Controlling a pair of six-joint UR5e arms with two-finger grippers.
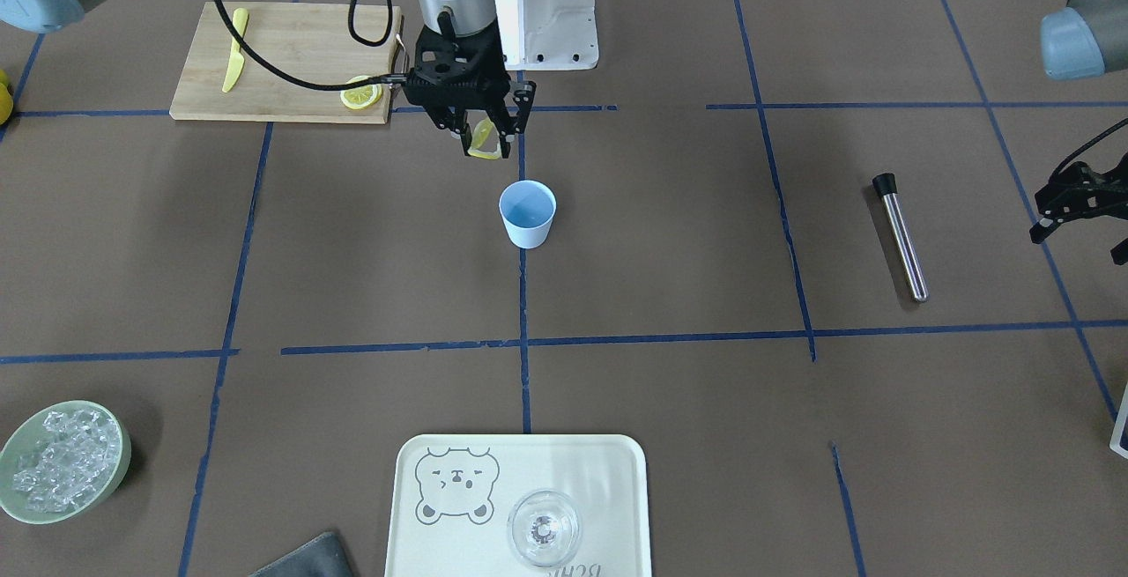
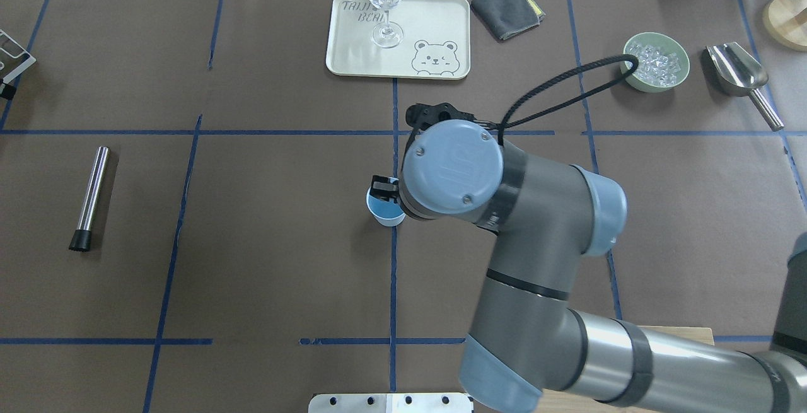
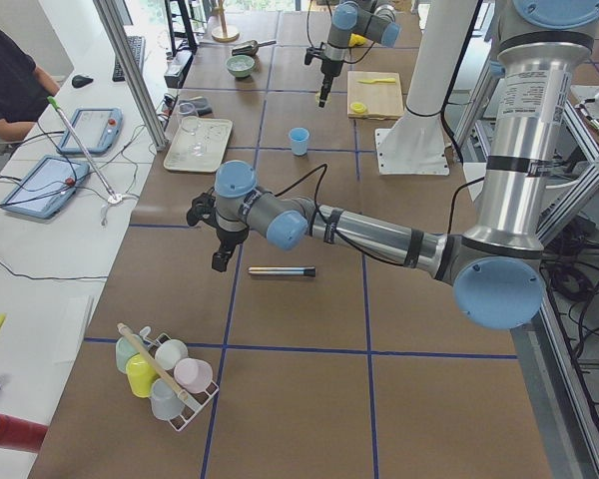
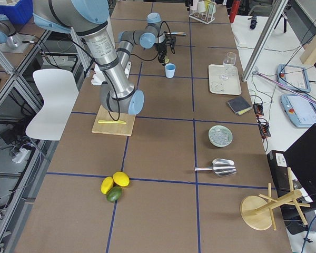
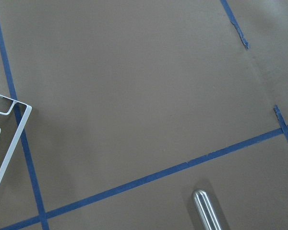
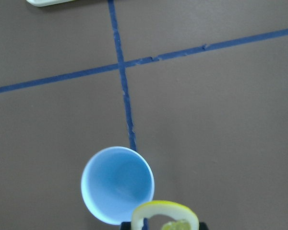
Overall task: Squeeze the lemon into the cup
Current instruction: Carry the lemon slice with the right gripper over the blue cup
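My right gripper (image 1: 486, 150) is shut on a lemon slice (image 1: 483, 138), which is bent between the fingers. It hangs above the table just on the robot's side of the light-blue cup (image 1: 528, 214). The right wrist view shows the slice (image 6: 165, 215) at the bottom edge, beside the open cup mouth (image 6: 117, 184). In the overhead view the arm hides most of the gripper, and the cup (image 2: 384, 211) peeks out under it. The second lemon slice (image 1: 361, 92) lies on the cutting board (image 1: 291, 40). My left gripper (image 1: 1079, 238) is open and empty at the right of the front view.
A yellow knife (image 1: 234, 50) lies on the board. A steel muddler (image 1: 901, 236) lies near my left gripper. A pale-green bowl of ice (image 1: 62, 461), a tray (image 1: 441, 542) with a clear glass (image 1: 544, 528) and a grey cloth (image 2: 507, 0) stand along the operators' side.
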